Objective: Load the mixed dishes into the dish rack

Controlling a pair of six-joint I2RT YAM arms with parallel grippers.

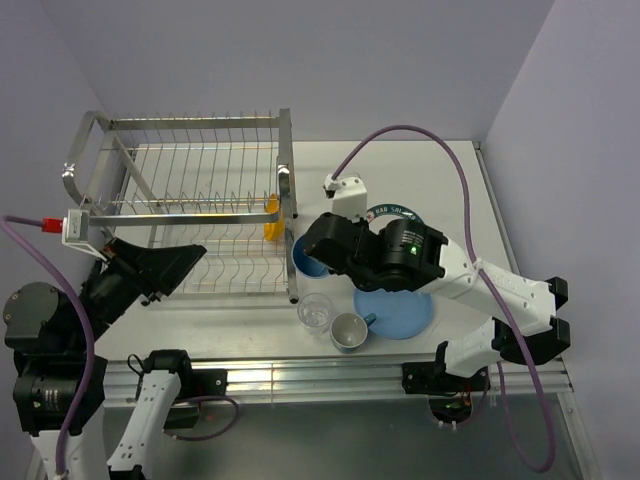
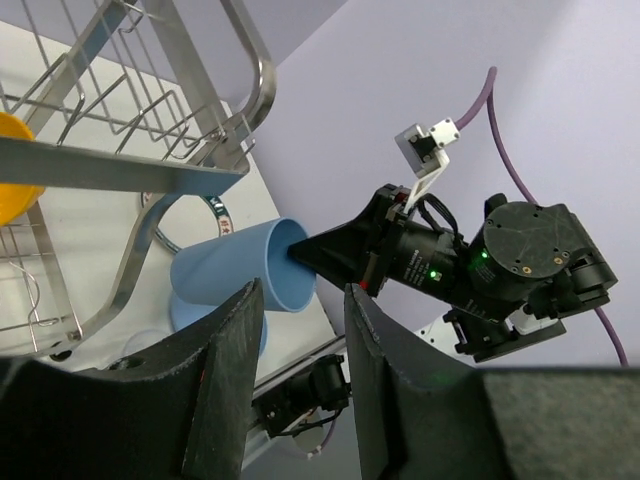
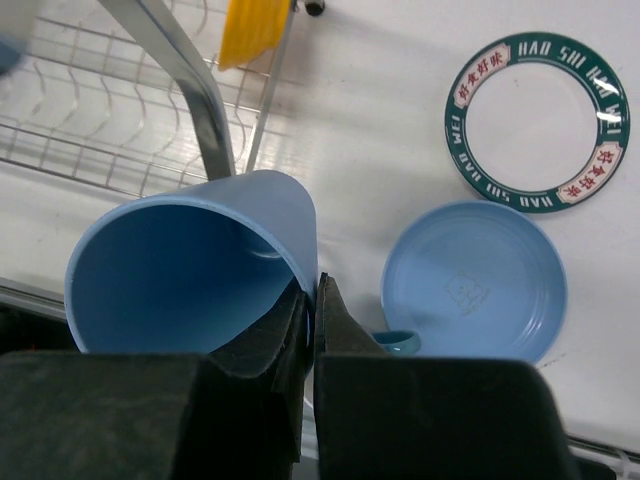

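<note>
Dish rack (image 1: 190,170) holds yellow-orange bowl (image 1: 272,215); blue tumbler (image 3: 190,270) empty.

Robotics lab bench: bare lilac walls (image 1: 300,60), white table (image 1: 440,175), aluminium rail (image 1: 320,372)

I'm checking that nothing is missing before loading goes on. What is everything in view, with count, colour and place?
dish rack: one, chrome wire, far left of the table
small bowl: one, yellow-orange, on edge at the rack's right end
tumbler: one, blue, tilted beside the rack, off the table
clear glass: one, colourless, upright near the table's front edge
mug: one, grey-white, just right of the glass
plain plate: one, blue, flat, right of the mug
patterned plate: one, white with dark lettered rim, beyond the plain plate
table: one, white
cables: two, purple, one per arm
left claw: black, open, at the rack's front
right claw: black, pinching the tumbler's rim
</note>
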